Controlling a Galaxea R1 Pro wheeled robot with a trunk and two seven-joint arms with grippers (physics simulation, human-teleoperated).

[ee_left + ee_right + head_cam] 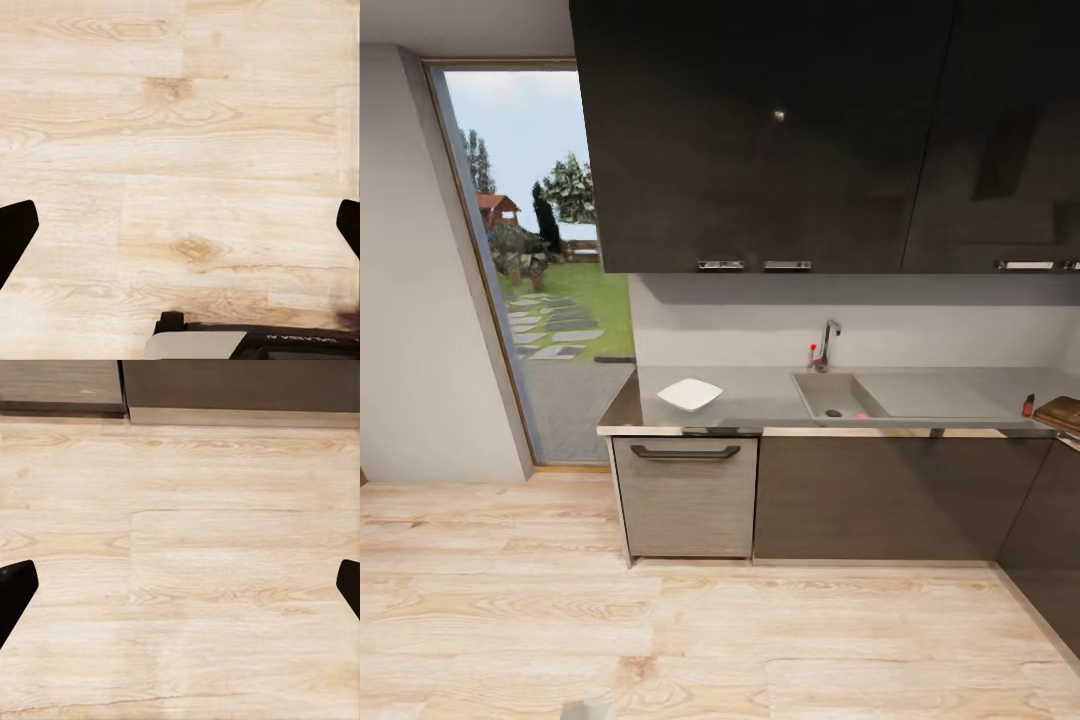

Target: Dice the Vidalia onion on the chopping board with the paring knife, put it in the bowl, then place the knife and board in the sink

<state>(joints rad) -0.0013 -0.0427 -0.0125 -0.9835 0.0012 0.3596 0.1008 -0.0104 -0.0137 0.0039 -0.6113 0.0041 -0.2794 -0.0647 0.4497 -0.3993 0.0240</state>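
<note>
Across the room, the grey countertop [760, 405] carries the white bowl [690, 394] at its left end. The sink [838, 393] lies right of it, under a chrome faucet [826, 344] with a red knob. A bit of the pinkish Vidalia onion [861, 414] peeks over the basin's front rim. At the far right lie the brown chopping board [1062, 411] and, beside it, the red-handled paring knife [1028, 405]. My left gripper [180, 232] and right gripper [180, 592] both hang open over the wooden floor, holding nothing.
Dark lower cabinets [890, 495] and a drawer unit with a black handle [685, 452] stand under the counter. Dark wall cabinets [780, 130] hang above. A tall window [535, 270] is at the left. Light wooden floor [660, 630] lies between me and the counter.
</note>
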